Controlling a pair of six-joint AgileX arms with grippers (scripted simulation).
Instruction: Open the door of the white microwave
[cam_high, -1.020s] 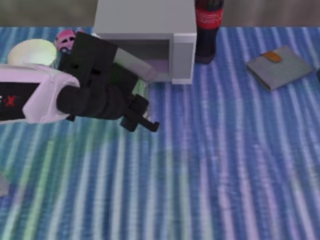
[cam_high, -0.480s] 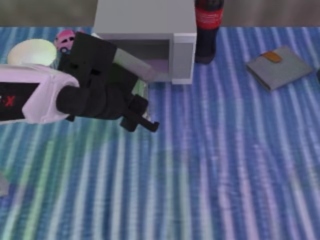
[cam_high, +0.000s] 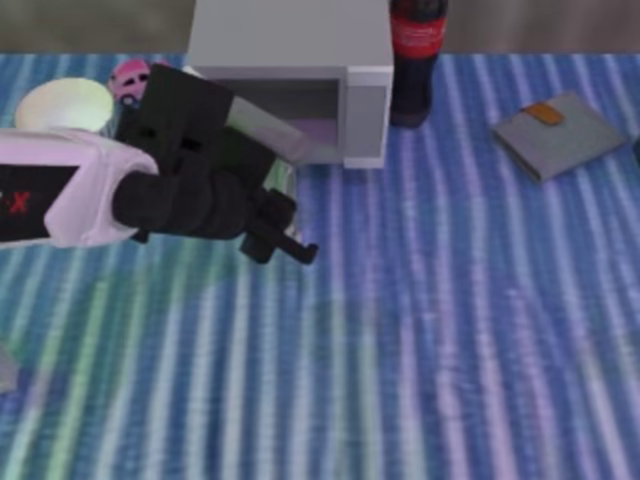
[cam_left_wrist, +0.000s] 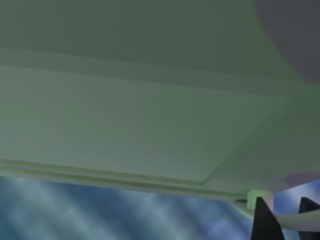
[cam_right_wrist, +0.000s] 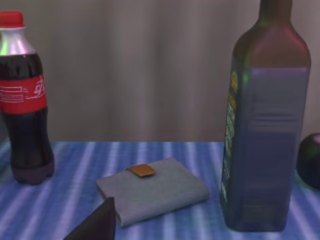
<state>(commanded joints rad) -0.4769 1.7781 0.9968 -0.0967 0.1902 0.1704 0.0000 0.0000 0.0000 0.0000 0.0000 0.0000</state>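
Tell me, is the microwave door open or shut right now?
Open. The top view shows the door swung out from the white microwave, exposing the cavity, with the left gripper at the door's outer edge.

white microwave (cam_high: 290, 40), blue striped tablecloth (cam_high: 450, 320)

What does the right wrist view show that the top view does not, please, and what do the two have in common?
Only the right wrist view shows a tall dark bottle standing near the wallet. Only the top view shows the white microwave, its door swung open, the left gripper in front of the door, and a pale bowl. Both show the cola bottle and the grey wallet on the striped tablecloth.
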